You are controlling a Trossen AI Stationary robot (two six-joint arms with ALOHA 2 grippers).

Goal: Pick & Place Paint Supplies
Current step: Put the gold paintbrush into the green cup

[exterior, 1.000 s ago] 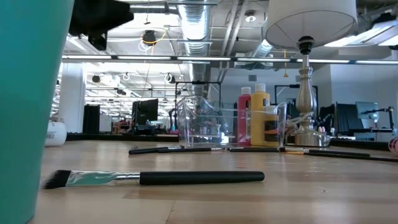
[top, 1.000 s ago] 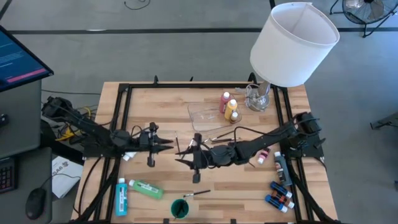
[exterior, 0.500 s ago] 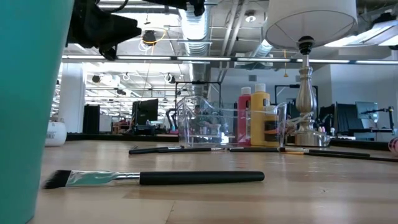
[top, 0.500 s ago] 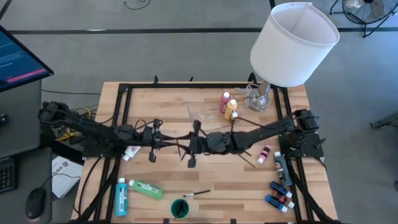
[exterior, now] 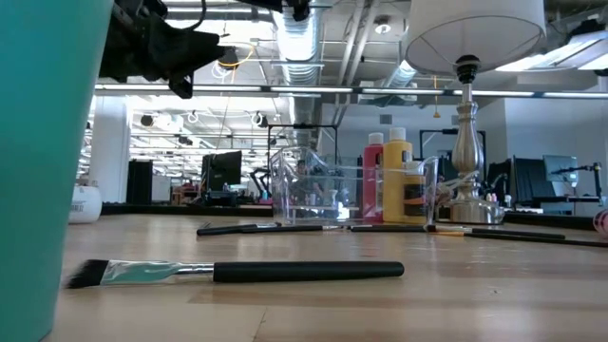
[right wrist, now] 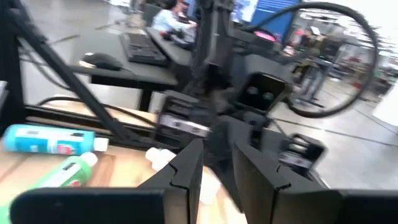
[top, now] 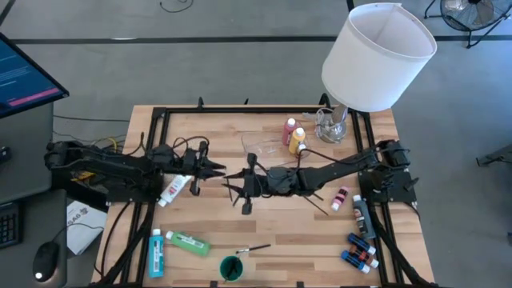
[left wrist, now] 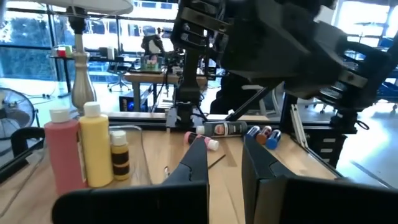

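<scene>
High view: left tool (top: 218, 173) is closed and empty, facing the right tool (top: 232, 186) above mid-bench (top: 216, 136). Right tool's fingers stand slightly apart; whether they grip anything cannot be told.

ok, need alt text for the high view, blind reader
Overhead view of a wooden table: the left pincer and right pincer face each other near the centre, above the tabletop. Red and yellow paint bottles stand by a clear tray under a white lampshade. Blue and green bottles lie at the near left.
</scene>
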